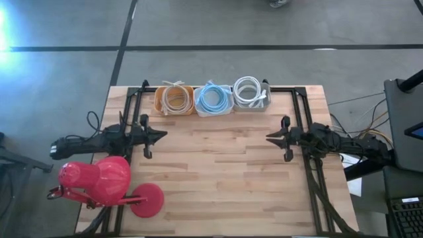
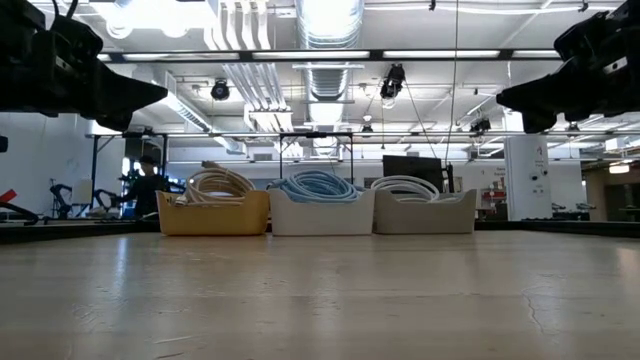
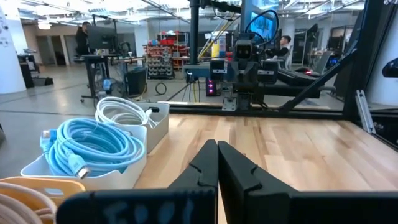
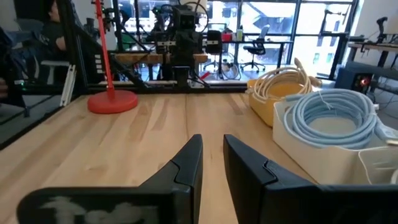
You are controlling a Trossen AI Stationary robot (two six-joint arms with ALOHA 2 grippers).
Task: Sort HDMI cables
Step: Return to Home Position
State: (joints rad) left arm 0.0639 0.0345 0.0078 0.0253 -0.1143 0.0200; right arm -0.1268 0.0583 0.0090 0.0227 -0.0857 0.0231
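Three tubs stand in a row at the table's far edge. The orange tub (image 1: pixel 175 99) holds beige cable coils (image 2: pixel 215 185), the white middle tub (image 1: pixel 213 100) holds light blue coils (image 3: pixel 93 144), and the grey right tub (image 1: pixel 251 94) holds white coils (image 2: pixel 405 187). My left gripper (image 1: pixel 162 134) hovers above the left side of the table, shut, pointing right. My right gripper (image 1: pixel 269 137) hovers above the right side, pointing left, its fingers a small gap apart. Neither touches anything.
A red lamp (image 1: pixel 99 180) with a round red base (image 1: pixel 146 200) lies at the table's near left corner. Black frame rails (image 1: pixel 301 106) run along the table's far corners. The wooden table (image 1: pixel 218 172) between the arms is bare planks.
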